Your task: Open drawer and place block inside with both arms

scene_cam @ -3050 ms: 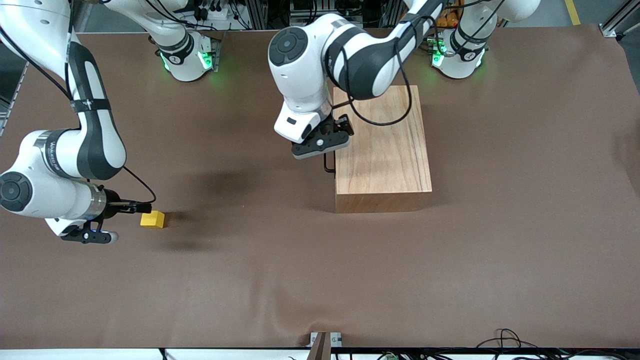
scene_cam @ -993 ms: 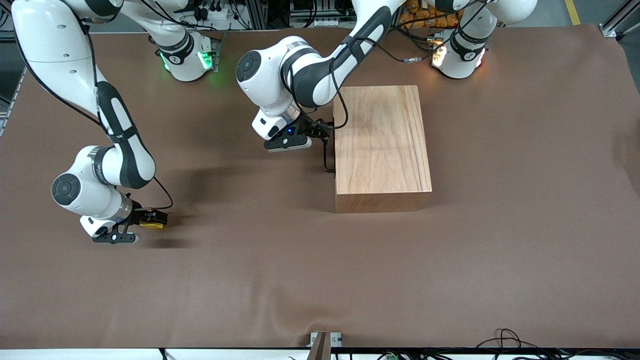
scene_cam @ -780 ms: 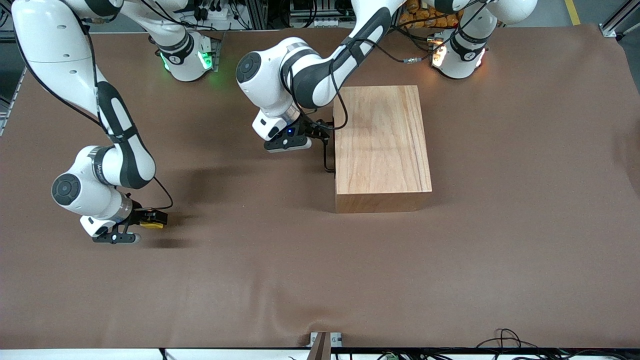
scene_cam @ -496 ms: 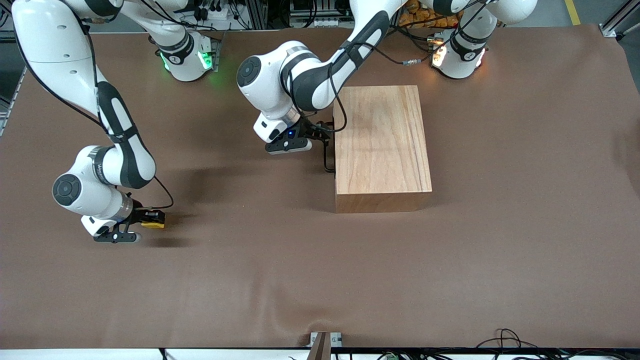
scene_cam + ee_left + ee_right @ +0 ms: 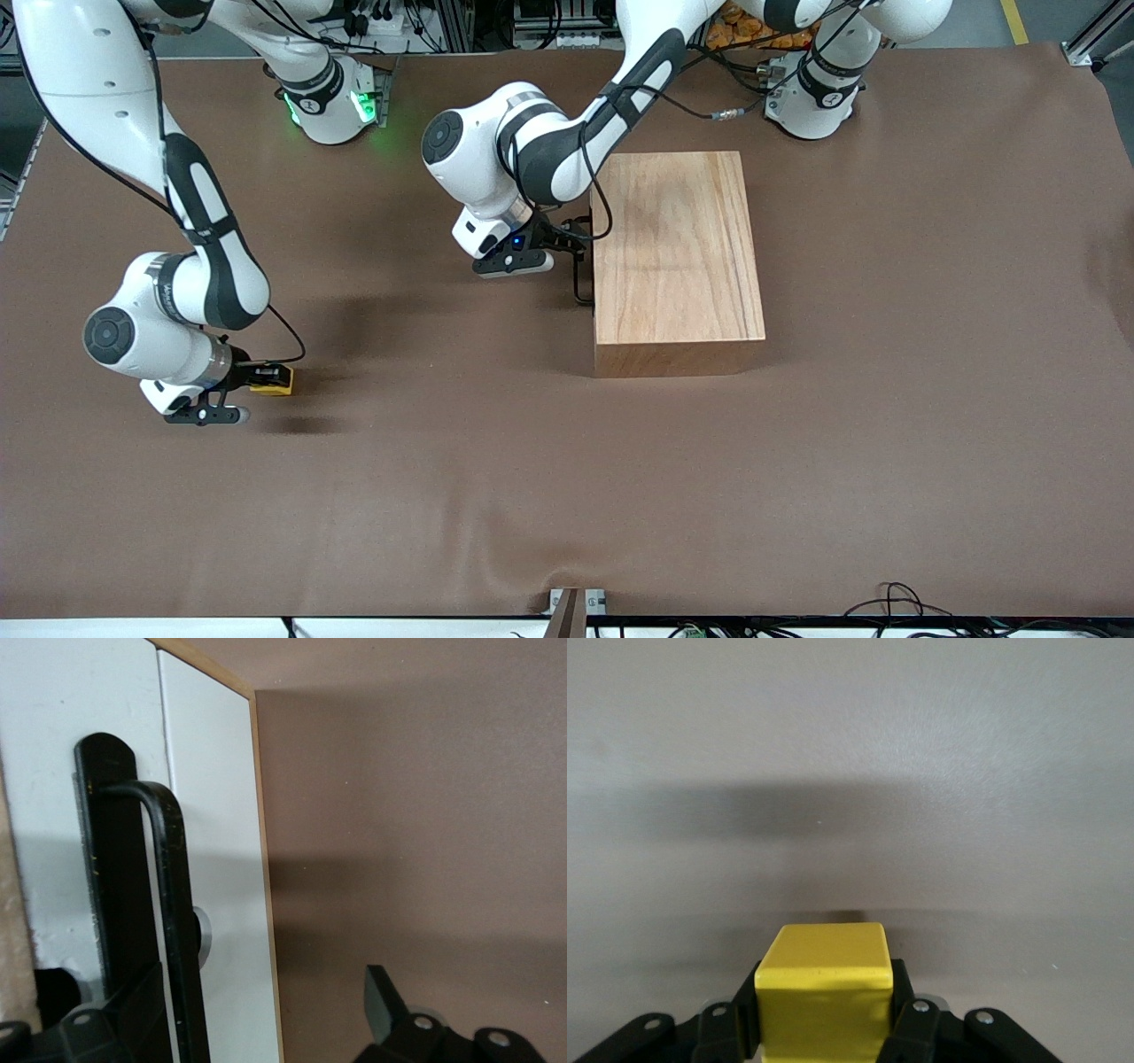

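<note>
We see the right pincer [image 5: 266, 381] clamped on the block [image 5: 274, 380], a small bright yellow cube, low over the brown counter [image 5: 797, 461] toward the right arm's end. In the right wrist view the block [image 5: 824, 997] sits squarely between the two black fingers [image 5: 908, 1019], which press against its sides; whether it rests on the counter or hangs just above it we cannot tell. The left pincer [image 5: 567, 250] is at the front of the wooden box [image 5: 678, 257], which stands in the middle of the counter, nearer the robots' bases than the block and well apart from it. The drawer [image 5: 213, 859] shows as a white front panel flush with the box, so it is shut. Its black U-shaped handle [image 5: 580, 283] stands out from that panel. In the left wrist view the handle [image 5: 173, 930] runs between the left pincer's fingers [image 5: 385, 1010], one finger lying against the panel beside the bar and the other standing well clear of it, so the left pincer is open around the handle and not yet gripping it.
</note>
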`<state>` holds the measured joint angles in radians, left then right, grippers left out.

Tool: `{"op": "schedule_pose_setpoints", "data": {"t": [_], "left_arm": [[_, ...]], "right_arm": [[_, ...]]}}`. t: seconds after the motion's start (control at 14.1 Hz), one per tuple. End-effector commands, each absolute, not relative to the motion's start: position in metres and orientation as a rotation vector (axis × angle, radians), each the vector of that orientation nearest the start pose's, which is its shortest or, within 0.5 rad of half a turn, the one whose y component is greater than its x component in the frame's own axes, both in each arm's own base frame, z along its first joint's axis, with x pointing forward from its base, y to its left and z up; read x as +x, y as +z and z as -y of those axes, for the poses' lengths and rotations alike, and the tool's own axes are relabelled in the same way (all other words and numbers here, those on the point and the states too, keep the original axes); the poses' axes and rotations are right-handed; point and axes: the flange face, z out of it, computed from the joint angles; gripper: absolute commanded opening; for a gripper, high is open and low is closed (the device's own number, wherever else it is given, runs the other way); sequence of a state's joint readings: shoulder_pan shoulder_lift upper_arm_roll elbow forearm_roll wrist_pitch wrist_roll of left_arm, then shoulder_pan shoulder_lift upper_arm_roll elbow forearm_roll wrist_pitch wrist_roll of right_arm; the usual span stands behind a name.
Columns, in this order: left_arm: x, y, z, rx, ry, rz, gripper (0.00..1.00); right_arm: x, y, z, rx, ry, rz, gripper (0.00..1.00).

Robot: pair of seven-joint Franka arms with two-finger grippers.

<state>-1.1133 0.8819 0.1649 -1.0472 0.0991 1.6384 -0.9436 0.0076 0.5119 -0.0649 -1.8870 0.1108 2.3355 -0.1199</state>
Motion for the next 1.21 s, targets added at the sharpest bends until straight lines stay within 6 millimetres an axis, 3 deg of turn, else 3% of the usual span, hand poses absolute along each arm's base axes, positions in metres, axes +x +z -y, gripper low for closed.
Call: {"op": "schedule_pose_setpoints", "data": {"t": [0.0,0.35,0.57,0.85,0.92,1.13], "left_arm": [[0.409,0.293,0.624,-2.816,-0.043,-0.089,1.00],[0.408,0.294,0.632,-2.863,-0.059,-0.099,1.00],[0.407,0.296,0.637,-2.892,-0.080,-0.109,1.00],[0.406,0.299,0.643,-2.933,-0.088,-0.111,1.00],[0.407,0.301,0.644,-2.945,-0.101,-0.113,1.00],[0.405,0.302,0.647,-2.963,-0.092,-0.111,1.00]], "right_arm": [[0.619,0.277,0.029,-3.074,0.063,0.026,0.00],[0.606,0.340,0.035,-3.049,0.112,0.106,0.00],[0.592,0.372,0.064,-3.033,0.136,0.087,0.00],[0.572,0.383,0.129,-2.993,0.169,0.217,0.00],[0.569,0.383,0.138,-2.987,0.173,0.235,0.00],[0.564,0.394,0.142,-2.980,0.175,0.243,0.00]]}}
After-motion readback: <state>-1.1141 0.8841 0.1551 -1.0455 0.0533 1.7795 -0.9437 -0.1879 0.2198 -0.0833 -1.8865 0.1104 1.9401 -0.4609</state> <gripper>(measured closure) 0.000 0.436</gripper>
